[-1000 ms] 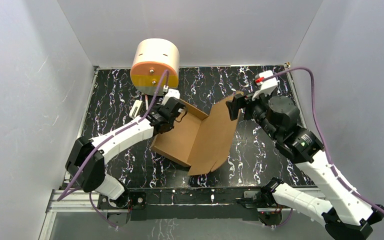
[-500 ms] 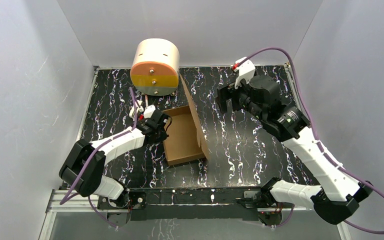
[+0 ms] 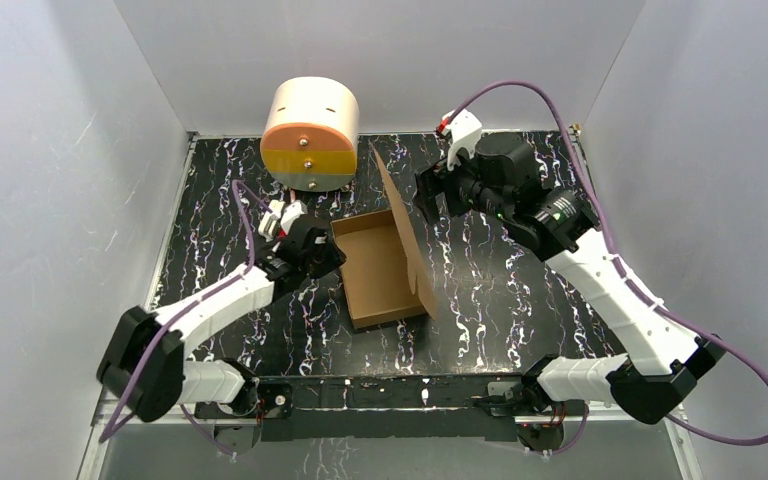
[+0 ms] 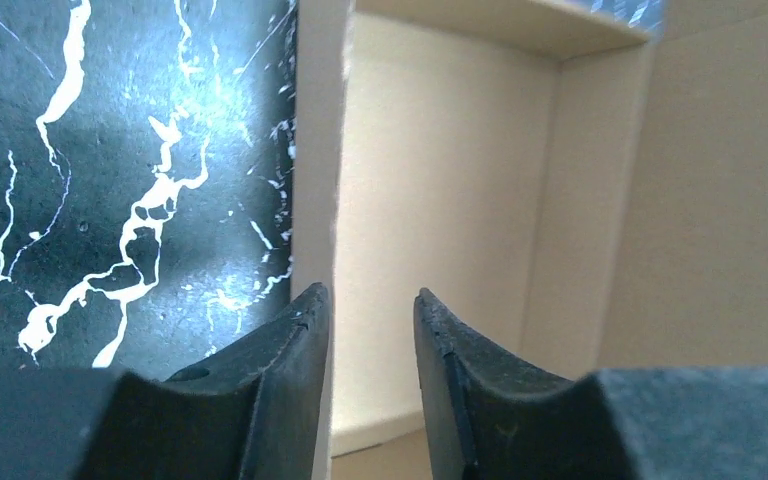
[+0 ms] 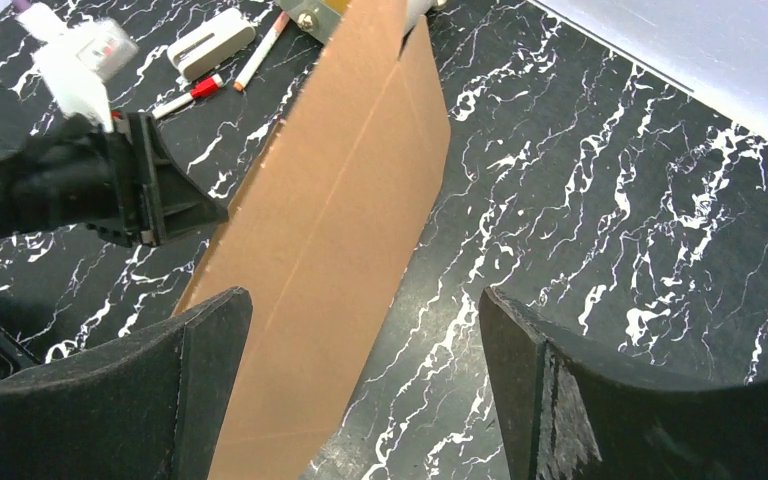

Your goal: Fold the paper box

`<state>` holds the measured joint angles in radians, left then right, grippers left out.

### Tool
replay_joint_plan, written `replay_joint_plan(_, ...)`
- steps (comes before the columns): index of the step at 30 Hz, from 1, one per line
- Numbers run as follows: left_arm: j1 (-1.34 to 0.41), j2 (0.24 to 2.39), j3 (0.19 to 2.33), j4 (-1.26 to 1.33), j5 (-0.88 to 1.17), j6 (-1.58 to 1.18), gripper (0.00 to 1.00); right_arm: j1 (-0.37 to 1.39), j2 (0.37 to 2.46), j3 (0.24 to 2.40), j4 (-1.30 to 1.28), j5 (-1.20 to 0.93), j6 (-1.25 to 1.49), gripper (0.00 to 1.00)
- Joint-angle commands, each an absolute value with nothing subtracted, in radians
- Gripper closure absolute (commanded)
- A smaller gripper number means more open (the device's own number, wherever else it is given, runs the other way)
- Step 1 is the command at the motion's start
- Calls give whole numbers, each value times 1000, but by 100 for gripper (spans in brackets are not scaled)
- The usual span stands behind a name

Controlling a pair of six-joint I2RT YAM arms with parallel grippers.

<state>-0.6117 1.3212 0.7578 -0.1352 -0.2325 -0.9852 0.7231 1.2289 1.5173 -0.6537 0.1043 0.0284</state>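
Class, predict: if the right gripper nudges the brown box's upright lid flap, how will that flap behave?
The lid stands flat and unbowed, so probably stiff, hinging at its crease. The paper box looks thin-walled and empty, so likely light, apt to slide.

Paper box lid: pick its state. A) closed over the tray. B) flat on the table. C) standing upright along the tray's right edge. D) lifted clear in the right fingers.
C: the paper box lid rises on edge from the right side of the open tray.
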Motion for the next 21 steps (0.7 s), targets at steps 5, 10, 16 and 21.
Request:
replay_joint_plan(5, -608, 1107, 761, -238, -322, -852, 52, 780, 1302, 1649, -662, 97, 45, 9)
replay_joint_plan(10, -605, 1047, 848, -344, -369, -724, 36, 843, 1368, 1700, -694, 184, 47, 9)
replay_joint_plan(16, -602, 1014, 943, -432, -354, -593, 20, 906, 1460, 1786, -753, 293, 55, 15)
replay_joint_plan(21, -597, 974, 910, -381, -461, -479, 19, 965, 1579, 1893, -865, 423, 55, 20)
